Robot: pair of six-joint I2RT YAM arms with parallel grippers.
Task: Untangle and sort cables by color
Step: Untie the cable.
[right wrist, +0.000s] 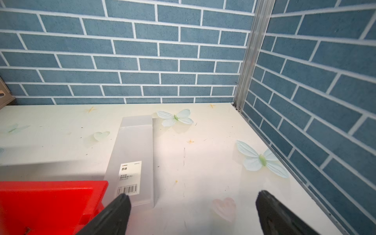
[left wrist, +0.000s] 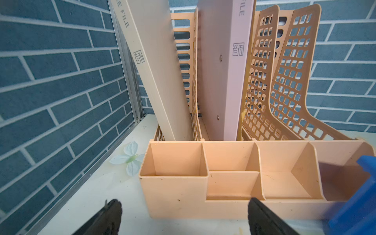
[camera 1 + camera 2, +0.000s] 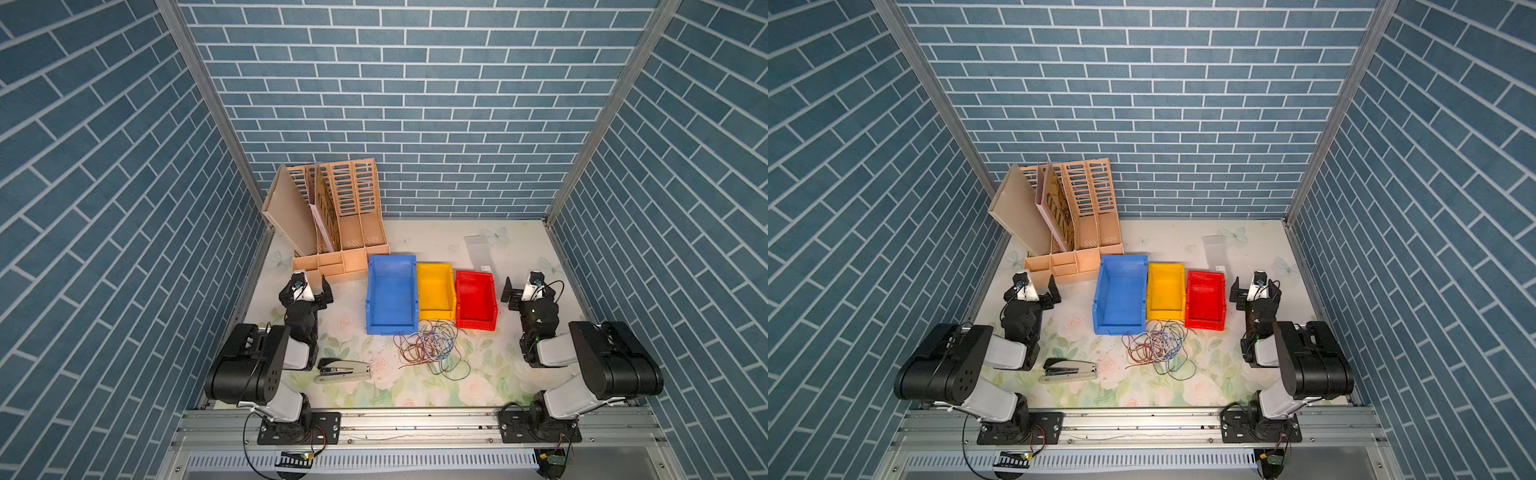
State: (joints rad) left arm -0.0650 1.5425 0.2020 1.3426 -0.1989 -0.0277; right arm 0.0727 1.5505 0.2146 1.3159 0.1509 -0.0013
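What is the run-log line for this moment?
sorting: unstarted | cables: tangled pile in front of bins | blue bin, yellow bin, red bin: no cables | left gripper: open, empty | right gripper: open, empty

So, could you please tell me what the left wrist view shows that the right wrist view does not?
Left wrist only: the peach desk organizer holding two file folders, and a corner of the blue bin. Right wrist only: a clear labelled box and a corner of the red bin. Both: brick wall, floral tabletop, and the open left gripper or right gripper.
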